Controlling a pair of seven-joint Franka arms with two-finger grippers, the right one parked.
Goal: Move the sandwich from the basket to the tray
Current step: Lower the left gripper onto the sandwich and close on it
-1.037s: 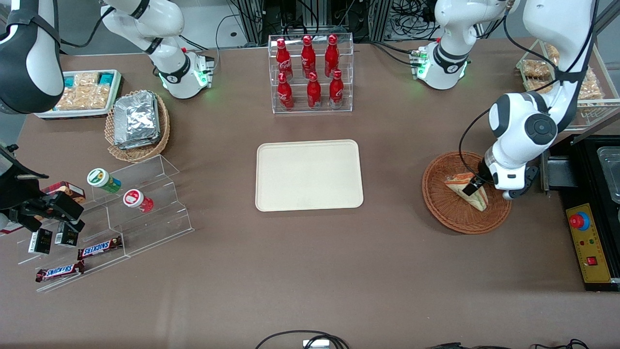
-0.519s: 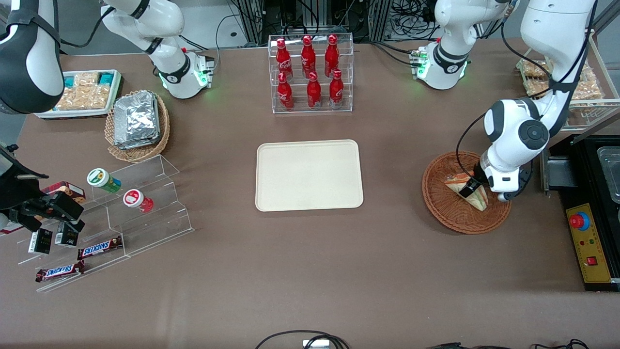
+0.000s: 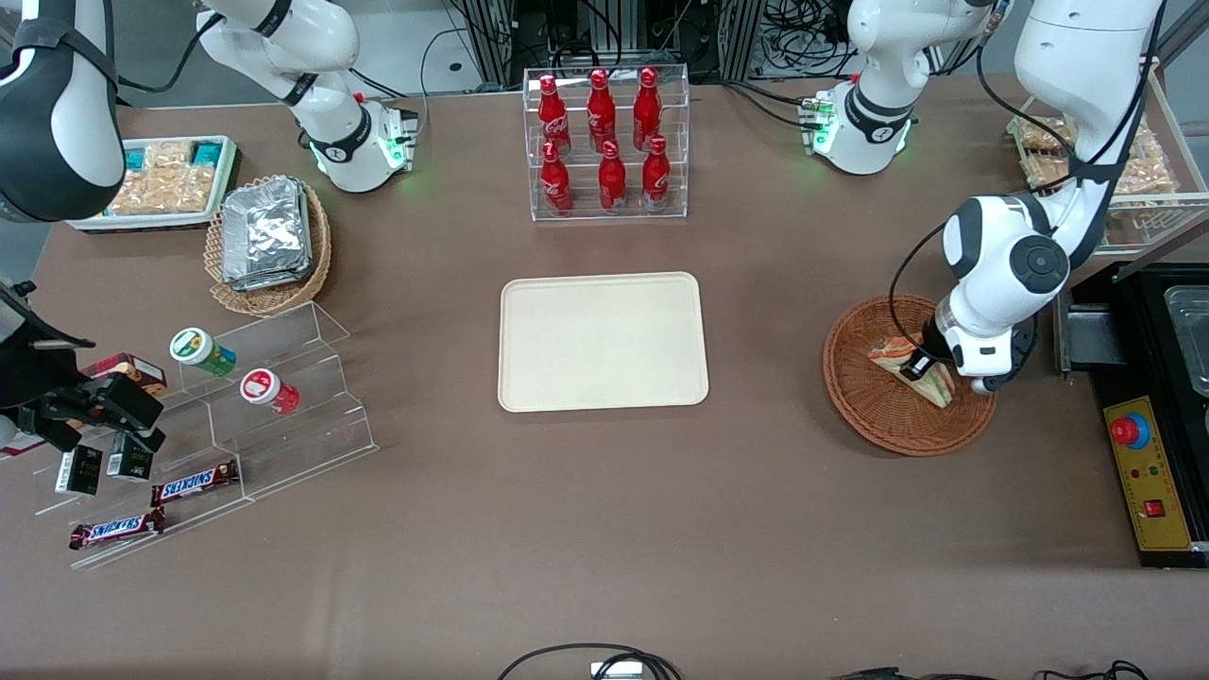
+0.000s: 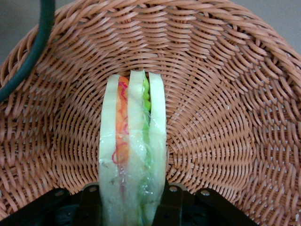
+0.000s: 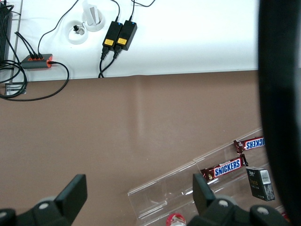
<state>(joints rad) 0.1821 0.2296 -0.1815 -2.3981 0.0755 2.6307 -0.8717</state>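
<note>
The gripper pinches the sandwich by its middle, inside the basket at the front view's right. Best to lift straight up until the wedge clears the woven rim, then carry it across bare desk to the tray at centre frame.

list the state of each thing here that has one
sandwich: wrapped, on edge in the basket, gripped
basket: holds only the sandwich
tray: empty
hand: in the basket, closed on the sandwich
red bottles: upright, capped, in the clear rack
</note>
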